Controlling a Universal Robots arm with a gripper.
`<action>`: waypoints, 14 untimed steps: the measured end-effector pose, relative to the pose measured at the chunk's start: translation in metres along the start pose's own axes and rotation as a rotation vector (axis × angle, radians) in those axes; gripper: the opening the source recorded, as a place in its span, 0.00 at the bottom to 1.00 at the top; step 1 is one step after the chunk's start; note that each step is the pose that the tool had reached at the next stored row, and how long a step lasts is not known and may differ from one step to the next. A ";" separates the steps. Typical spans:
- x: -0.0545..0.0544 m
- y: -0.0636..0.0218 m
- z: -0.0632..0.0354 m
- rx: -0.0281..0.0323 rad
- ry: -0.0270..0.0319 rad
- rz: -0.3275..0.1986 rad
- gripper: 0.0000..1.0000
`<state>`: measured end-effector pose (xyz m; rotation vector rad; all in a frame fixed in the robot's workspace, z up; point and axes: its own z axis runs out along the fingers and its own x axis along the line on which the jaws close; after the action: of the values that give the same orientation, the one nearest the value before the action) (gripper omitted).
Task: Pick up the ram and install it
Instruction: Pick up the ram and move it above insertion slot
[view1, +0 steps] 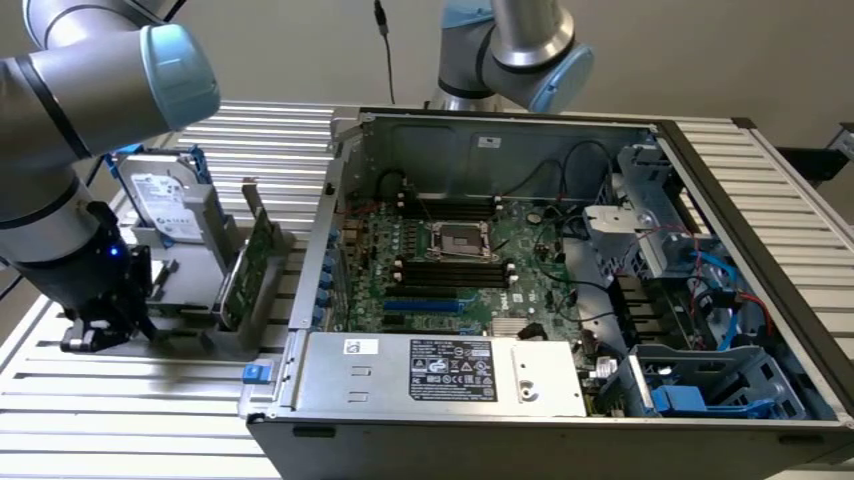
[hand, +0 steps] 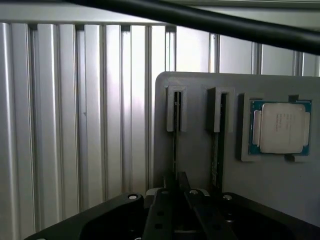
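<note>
In the wrist view the ram (hand: 176, 142) shows edge-on as a thin line standing in one slot of a grey holder plate (hand: 195, 165). My gripper (hand: 176, 192) is down over it, its dark fingers (hand: 162, 215) drawn together on the stick's thin edge. A second stick (hand: 217, 150) stands in the neighbouring slot. In the exterior view my gripper (view1: 83, 338) is low at the left end of the holder, and a green expansion card stands upright beside the computer case.
The open computer case (view1: 400, 375) lies to the exterior view's right, with the green motherboard (view1: 454, 260) and its black memory slots inside. A hard drive (view1: 167, 205) stands behind the holder. A processor chip (hand: 280, 127) lies on the plate. A second arm (view1: 514, 45) is at the back.
</note>
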<state>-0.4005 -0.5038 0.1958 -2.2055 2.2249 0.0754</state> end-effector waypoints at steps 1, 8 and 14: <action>0.000 0.0000 -0.0015 -0.0014 0.0002 0.000 0.14; -0.001 0.0005 -0.0272 -0.0129 0.0004 0.001 0.14; -0.002 -0.0002 -0.0544 -0.0176 0.0004 0.001 0.14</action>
<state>-0.3987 -0.5039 0.2502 -2.2138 2.2338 0.0949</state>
